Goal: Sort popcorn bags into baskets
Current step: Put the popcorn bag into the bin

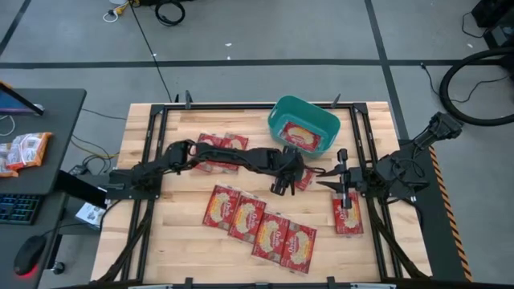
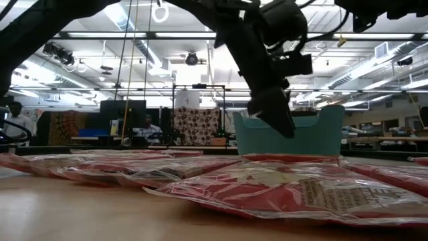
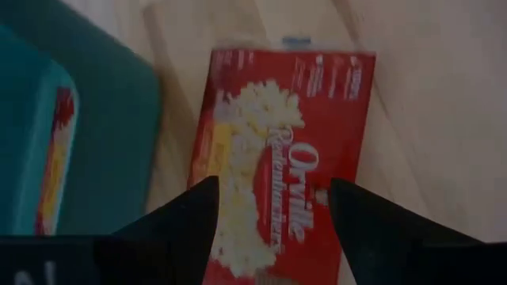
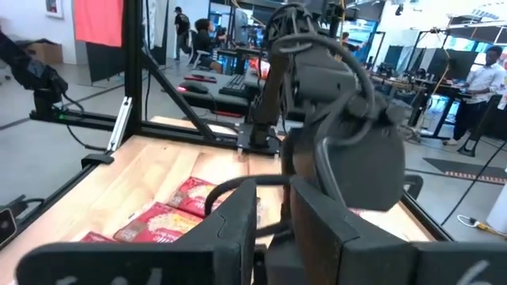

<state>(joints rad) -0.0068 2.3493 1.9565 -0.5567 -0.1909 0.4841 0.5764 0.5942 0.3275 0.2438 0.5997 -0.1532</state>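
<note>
Progress: one popcorn bag (image 1: 301, 136) in the teal basket (image 1: 281, 112), eight or so on the table | left gripper (image 3: 273, 214) spread wide over the bag at the basket's 6 o'clock (image 1: 305, 178) | right gripper (image 1: 343, 172) waits at 4 o'clock, gap narrow, empty.

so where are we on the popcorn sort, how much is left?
Early. One popcorn bag lies in the teal basket. The left gripper is open over the next bag beside the basket, nothing gripped yet. The right gripper waits at the right side. About seven more bags remain on the table.
</note>
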